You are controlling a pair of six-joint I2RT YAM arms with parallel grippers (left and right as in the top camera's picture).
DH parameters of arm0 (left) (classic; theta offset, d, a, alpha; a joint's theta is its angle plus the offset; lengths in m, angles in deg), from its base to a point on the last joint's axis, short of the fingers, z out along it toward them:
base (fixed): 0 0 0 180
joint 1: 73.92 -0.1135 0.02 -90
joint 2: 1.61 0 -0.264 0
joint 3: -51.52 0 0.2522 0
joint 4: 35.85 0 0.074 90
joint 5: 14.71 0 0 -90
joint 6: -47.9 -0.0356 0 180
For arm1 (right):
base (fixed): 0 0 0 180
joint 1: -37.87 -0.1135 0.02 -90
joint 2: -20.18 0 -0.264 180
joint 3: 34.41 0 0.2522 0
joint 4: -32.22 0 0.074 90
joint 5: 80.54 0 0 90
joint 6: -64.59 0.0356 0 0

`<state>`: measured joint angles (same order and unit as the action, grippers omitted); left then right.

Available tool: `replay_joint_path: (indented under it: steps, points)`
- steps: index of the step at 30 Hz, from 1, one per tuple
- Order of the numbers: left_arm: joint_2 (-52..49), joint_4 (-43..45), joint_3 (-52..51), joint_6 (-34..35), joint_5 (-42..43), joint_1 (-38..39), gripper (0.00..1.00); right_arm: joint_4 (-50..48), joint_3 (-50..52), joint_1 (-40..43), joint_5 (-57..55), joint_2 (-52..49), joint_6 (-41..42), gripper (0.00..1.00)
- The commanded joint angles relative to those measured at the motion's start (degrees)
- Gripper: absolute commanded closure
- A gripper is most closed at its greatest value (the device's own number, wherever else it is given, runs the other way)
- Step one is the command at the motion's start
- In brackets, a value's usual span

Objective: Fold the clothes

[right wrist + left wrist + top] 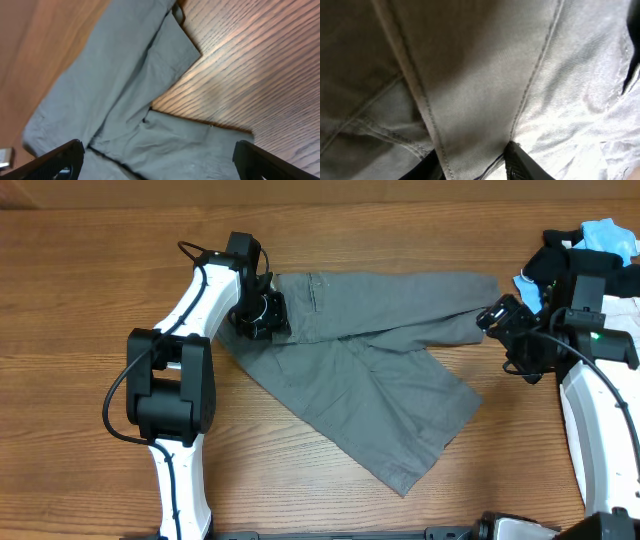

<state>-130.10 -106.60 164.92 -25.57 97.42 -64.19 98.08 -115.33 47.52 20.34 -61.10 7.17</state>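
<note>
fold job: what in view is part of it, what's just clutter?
Job:
- grey trousers, spread out mid-table
- left gripper, down on one end of them
- right gripper, open at a leg end

Lying about:
- black garment, far right
- light-blue garment, heaped with it

Overhead view: bright, even light from above; sharp across the frame, no glare. Soft, short shadows lie on the table beside the left arm and under the folds of the trousers. Left wrist view: cloth close to the lens, stitching and weave in clear focus; left half dim, right edge washed out near white. Right wrist view: 1 broad band of glare on the wood grain at right; upper left corner blurred; trousers moderately sharp, evenly lit.
</note>
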Motion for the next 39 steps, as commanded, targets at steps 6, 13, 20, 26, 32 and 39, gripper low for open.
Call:
replay_joint_path:
  steps: [6, 13, 20, 26, 32, 39]
  points:
    - [2.93, 0.04, 0.87, -1.36, 1.27, -0.07, 0.76, -3.91, -1.11, 0.02, 3.82, -5.11, -9.16, 0.0]
    - [2.93, -0.02, 0.85, -2.01, -0.81, 0.02, 0.96, -17.79, -1.11, 0.98, 5.66, -10.32, -12.68, 0.0]
    - [2.93, -0.13, 0.85, -1.99, -1.14, 0.04, 0.96, -33.31, -1.14, 4.22, -0.46, -17.57, -11.15, 0.0]
    - [2.93, -0.15, 0.85, -2.43, -1.14, 0.04, 0.96, -37.62, -1.14, 7.56, 2.21, -25.57, -11.19, 0.0]
    - [2.93, 0.07, 0.85, -2.38, -1.14, 0.07, 0.96, -41.81, -1.14, 9.03, 9.6, -30.82, -9.86, 0.0]
    - [2.93, 0.11, 0.85, -2.38, -1.14, 0.07, 0.95, -45.05, -1.14, 8.94, 14.36, -34.38, -6.78, 0.0]
